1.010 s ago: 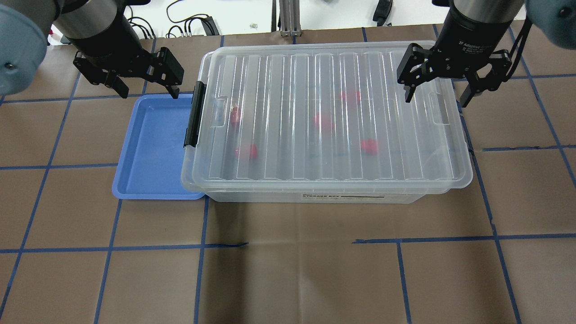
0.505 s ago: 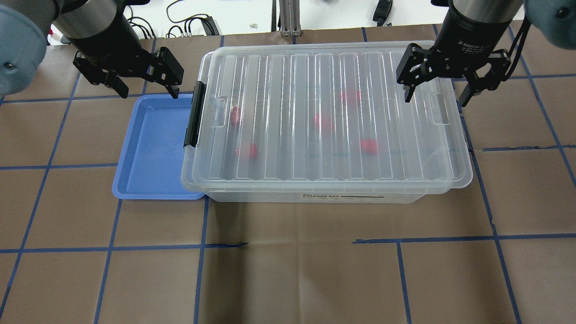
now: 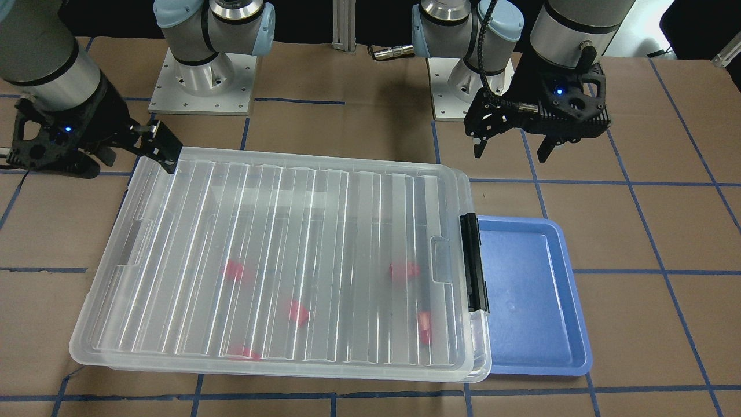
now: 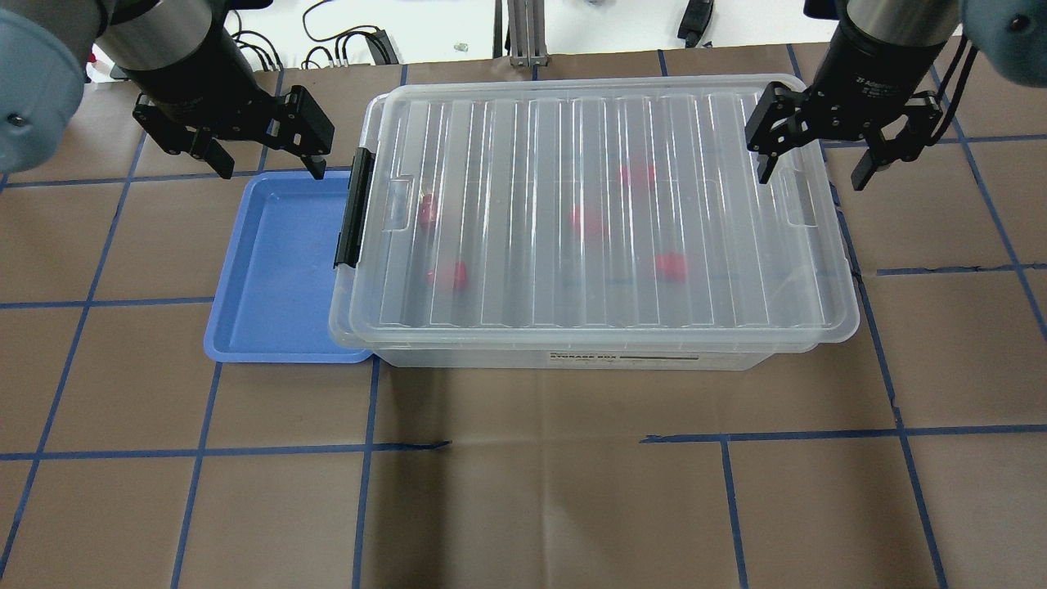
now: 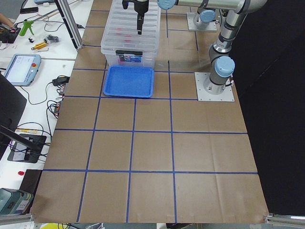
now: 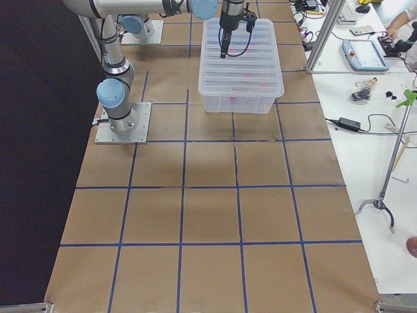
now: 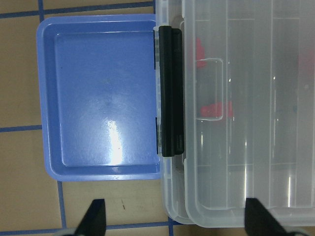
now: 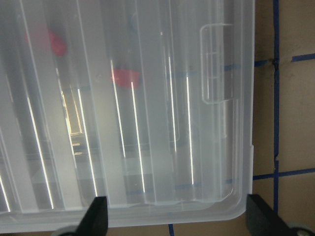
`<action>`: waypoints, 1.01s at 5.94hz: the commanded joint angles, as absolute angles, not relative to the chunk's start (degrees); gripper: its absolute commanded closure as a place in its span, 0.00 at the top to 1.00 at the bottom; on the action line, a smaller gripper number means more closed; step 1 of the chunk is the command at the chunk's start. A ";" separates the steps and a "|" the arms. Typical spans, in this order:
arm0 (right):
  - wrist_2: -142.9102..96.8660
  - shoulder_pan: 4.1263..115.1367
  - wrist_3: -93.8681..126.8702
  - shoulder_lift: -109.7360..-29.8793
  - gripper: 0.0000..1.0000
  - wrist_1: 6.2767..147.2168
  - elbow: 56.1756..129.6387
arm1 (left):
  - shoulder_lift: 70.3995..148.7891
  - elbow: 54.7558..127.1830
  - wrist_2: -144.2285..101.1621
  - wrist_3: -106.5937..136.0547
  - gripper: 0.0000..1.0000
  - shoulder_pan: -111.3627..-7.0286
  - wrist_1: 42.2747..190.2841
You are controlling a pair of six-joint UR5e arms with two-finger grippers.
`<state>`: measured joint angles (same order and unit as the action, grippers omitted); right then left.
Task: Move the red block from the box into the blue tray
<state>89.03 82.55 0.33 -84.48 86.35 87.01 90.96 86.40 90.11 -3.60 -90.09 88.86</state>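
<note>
Right now the box (image 4: 458,357) is sitting on the table (image 4: 523,507), which is wearing brown paper crossed by blue tape lines. Its ribbed clear lid (image 4: 507,213) is lying closed on top. Five red blocks (image 4: 671,266) are showing blurrily through the lid, scattered apart on the box floor: two are lying near the latch end, and three are lying toward the middle and the other end. The black latch (image 4: 354,209) is lying flat against the short end on the robot's left. The blue tray (image 4: 278,270) is resting right against that end, one long edge disappearing under the lid's overhang in the overhead view. The left gripper (image 4: 270,170) is hovering above the tray's far rim, close to the latch, with its fingers spread wide and gripping nothing. The right gripper (image 4: 811,178) is hanging above the lid's far corner at the opposite end, near the moulded handle recess (image 4: 797,196), its fingers likewise standing wide apart with nothing between them
</note>
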 commanded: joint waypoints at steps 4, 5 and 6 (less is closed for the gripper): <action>92.82 75.60 -9.21 -82.97 1.00 102.57 99.39 | 91.05 86.40 90.00 -3.60 0.98 -90.00 88.95; 92.64 75.59 -9.40 -82.71 1.00 102.48 99.75 | 91.05 86.48 89.91 -3.60 0.98 -90.00 88.95; 92.64 75.59 -9.49 -82.44 1.00 102.48 99.93 | 90.88 87.70 89.91 -3.60 0.98 -90.09 88.68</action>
